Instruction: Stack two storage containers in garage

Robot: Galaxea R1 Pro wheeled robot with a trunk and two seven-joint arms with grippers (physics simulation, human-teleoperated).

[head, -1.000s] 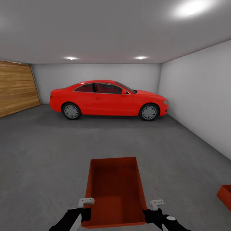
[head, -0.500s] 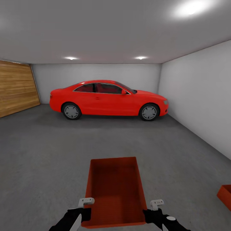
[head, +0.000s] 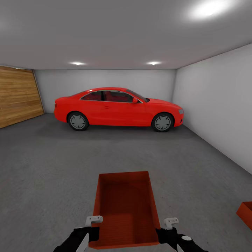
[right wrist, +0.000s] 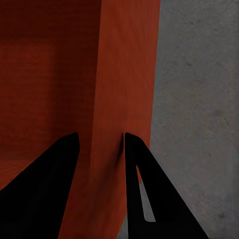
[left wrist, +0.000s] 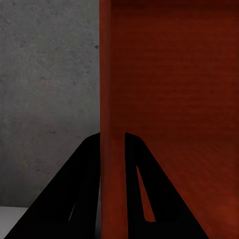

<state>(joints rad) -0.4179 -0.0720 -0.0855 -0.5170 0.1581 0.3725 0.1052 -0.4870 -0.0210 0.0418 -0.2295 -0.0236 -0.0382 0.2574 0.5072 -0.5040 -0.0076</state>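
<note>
Container point(head: 124, 210) walls clamped by left end effector point(left wrist: 112, 149), right end effector point(right wrist: 99, 149); second container point(head: 245, 213) cut off by frame edge.

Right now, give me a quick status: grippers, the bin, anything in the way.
Left gripper and right gripper each clamp a side wall of the carried storage container. Second storage container on the floor, front right. Red car far ahead.

One storage container point(head: 125, 208) is right in front of the robot, above the floor point(head: 45, 175). The other storage container point(head: 245, 213) sits on the floor, far off to the right. The car point(head: 118, 108) is parked behind them, near the back wall point(head: 105, 78).
</note>
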